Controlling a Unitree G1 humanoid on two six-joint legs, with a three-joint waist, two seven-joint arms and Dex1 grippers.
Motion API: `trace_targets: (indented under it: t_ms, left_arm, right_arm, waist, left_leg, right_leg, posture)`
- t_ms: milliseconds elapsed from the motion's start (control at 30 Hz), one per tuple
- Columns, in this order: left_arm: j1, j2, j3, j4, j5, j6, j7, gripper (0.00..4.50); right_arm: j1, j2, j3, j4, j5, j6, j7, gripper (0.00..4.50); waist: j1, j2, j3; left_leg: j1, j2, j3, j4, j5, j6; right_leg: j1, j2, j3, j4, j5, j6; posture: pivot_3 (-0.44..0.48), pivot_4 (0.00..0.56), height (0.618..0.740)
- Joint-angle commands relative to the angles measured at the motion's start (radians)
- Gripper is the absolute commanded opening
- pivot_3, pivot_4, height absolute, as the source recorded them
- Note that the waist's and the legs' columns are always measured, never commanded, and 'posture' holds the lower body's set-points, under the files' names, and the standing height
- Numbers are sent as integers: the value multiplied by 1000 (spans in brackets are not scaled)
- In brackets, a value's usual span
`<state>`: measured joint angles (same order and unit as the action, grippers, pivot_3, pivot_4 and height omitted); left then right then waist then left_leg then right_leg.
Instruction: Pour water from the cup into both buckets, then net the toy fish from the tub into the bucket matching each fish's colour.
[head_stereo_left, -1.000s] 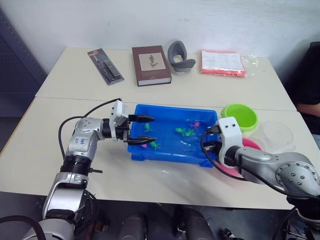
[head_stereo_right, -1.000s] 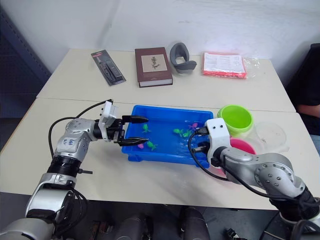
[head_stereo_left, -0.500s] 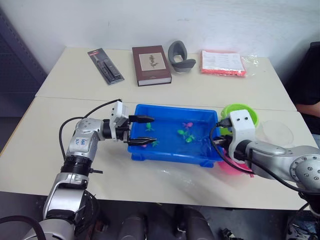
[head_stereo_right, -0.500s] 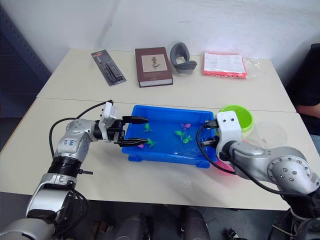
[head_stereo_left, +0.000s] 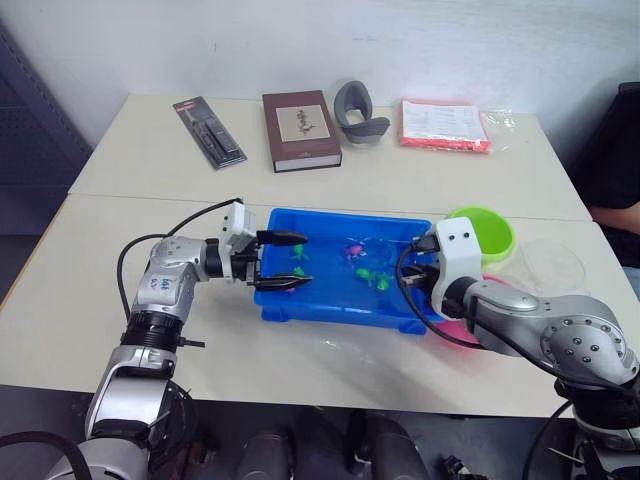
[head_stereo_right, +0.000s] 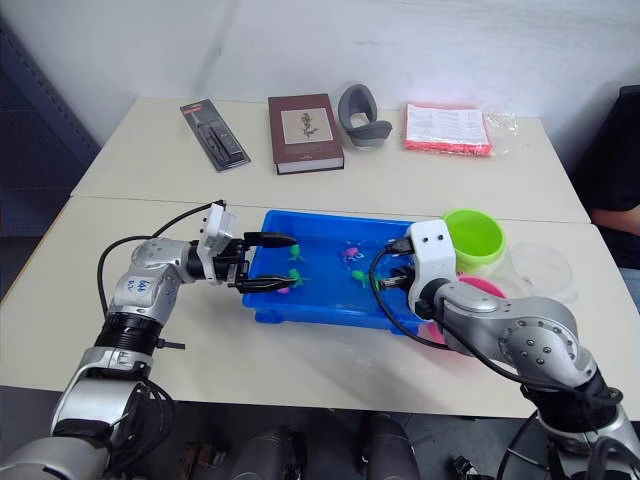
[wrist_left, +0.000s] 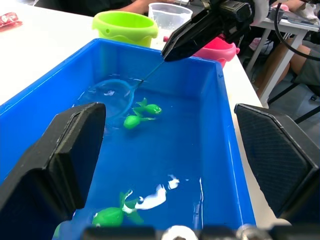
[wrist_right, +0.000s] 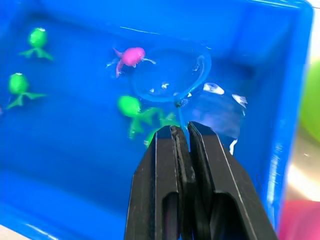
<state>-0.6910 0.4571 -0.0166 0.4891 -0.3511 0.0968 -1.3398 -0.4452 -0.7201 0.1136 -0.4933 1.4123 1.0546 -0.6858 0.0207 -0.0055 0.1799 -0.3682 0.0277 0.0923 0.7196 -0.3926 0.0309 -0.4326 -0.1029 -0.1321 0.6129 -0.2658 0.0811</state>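
Pinching the thin blue stick of the small blue-rimmed mesh net (wrist_right: 172, 77), right gripper (wrist_right: 182, 145) dips its hoop into the shallow bright blue plastic tub (head_stereo_left: 300, 310) near the right end, beside a tiny pink toy fish (wrist_right: 131, 56). Left gripper (head_stereo_left: 285, 260) hangs spread, empty, over the left end. Best: slide under, lift level. Glare blurs the mesh.

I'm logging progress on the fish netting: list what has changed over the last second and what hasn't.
The right gripper, shut on the net, swung away toward the pink bucket, then came back over the tub, its hoop now in the water beside a pink fish. The fish have drifted. The left gripper stays open at the tub's left end; the green bucket and cup are unmoved.
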Motion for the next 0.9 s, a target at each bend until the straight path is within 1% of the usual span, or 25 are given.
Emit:
trace_targets:
  t_ms: [33, 267, 433, 600, 667, 767, 900]
  left_arm:
    - [4, 40, 23, -15, 0, -1, 0, 4437]
    - [16, 132, 48, 31, 9, -19, -20, 4437]
    - [37, 164, 64, 28, -1, -20, -27, 4437]
    - [52, 177, 73, 10, -7, -13, -25, 4437]
    - [53, 178, 73, 7, -8, -10, -23, 4437]
    - [54, 179, 75, -1, -10, -5, -21, 4437]
    - [53, 175, 74, -17, -19, 5, -26, 4437]
  right_arm:
    - [-23, 24, -7, 1, -5, 32, 23, 0]
    - [-83, 85, 19, 55, -50, 124, 42, 0]
    - [-124, 152, 23, 82, -134, 134, 100, 0]
    - [-133, 203, 8, 94, -220, 130, 181, 0]
    - [-132, 207, -9, 83, -238, 134, 212, 0]
    - [-99, 177, -50, 18, -229, 144, 261, 0]
    - [-3, 124, -133, -121, -204, 109, 361, 0]
  waist:
    - [0, 0, 0]
    - [-6, 0, 0]
    - [-10, 0, 0]
    - [-10, 0, 0]
    - [-11, 0, 0]
    - [-12, 0, 0]
    - [-12, 0, 0]
  left_leg:
    - [0, 0, 0, 0, 0, 0]
    - [0, 0, 0, 0, 0, 0]
    - [-1, 0, 1, 0, 0, 0]
    - [-1, -1, 2, 0, 0, 0]
    - [-2, -1, 3, 0, 0, 0]
    - [-2, -1, 4, 0, 0, 0]
    - [-2, -1, 4, 0, 0, 0]
  right_leg:
    - [0, 0, 0, 0, 0, 0]
    - [-1, 0, 0, 1, 0, 0]
    - [-3, 0, 0, 1, 0, 0]
    - [-4, 0, -1, 2, 0, 0]
    - [-6, 0, 0, 4, 0, 0]
    - [-7, 0, 0, 5, 0, 0]
    - [-8, 0, 0, 5, 0, 0]
  posture:
    - [0, 150, 740]
    - [0, 150, 740]
    - [0, 150, 740]
    - [0, 150, 740]
    - [0, 150, 740]
    - [0, 150, 740]
    - [0, 150, 740]
